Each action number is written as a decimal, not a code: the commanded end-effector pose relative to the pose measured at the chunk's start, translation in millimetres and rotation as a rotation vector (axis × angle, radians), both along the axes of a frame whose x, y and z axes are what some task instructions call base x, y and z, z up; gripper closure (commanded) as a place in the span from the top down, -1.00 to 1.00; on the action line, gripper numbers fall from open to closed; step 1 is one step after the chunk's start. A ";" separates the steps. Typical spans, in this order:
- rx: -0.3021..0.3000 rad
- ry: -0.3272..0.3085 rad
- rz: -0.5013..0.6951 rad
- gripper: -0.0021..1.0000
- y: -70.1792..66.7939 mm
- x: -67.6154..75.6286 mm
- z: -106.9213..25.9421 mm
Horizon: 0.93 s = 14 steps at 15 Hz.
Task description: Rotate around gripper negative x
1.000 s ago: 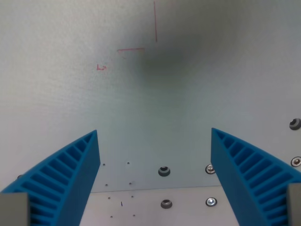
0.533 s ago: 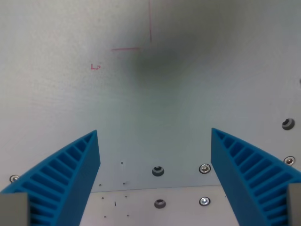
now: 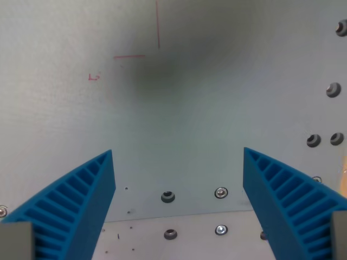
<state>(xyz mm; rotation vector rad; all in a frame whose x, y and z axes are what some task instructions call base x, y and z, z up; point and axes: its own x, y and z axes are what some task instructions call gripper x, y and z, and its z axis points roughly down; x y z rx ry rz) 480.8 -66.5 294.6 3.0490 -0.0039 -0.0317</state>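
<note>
Hand (image 3: 178,162) has two blue ribbed fingers (image 3: 76,206) spread wide apart, holding nothing, above the pale desk (image 3: 179,119).

The table (image 3: 217,124) is a pale grey-white plate that fills nearly the whole wrist view. Near the top, on the wrist view's left, thin red marks are drawn on it: a vertical line (image 3: 158,24), a short horizontal line (image 3: 129,56) just below and to the left of it, and a small sign (image 3: 94,77) further left. A soft dark shadow (image 3: 162,73) lies beside these marks. Low in the picture a seam (image 3: 179,218) runs across the table. Screws sit on both sides of the seam (image 3: 168,196) (image 3: 220,192) (image 3: 171,234) (image 3: 220,229). More holes or screws (image 3: 334,89) (image 3: 313,141) stand along the right edge. Some tiny dark specks (image 3: 126,189) lie near the seam.
</note>
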 end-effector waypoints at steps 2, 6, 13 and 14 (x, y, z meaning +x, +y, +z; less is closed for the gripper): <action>-0.205 -0.006 -0.014 1.00 3.0 -0.3 0.7; -0.251 -0.006 -0.013 1.00 3.0 -0.3 0.7; -0.333 -0.005 -0.012 1.00 3.0 -0.3 0.7; -0.345 -0.004 -0.011 1.00 3.0 -0.3 0.7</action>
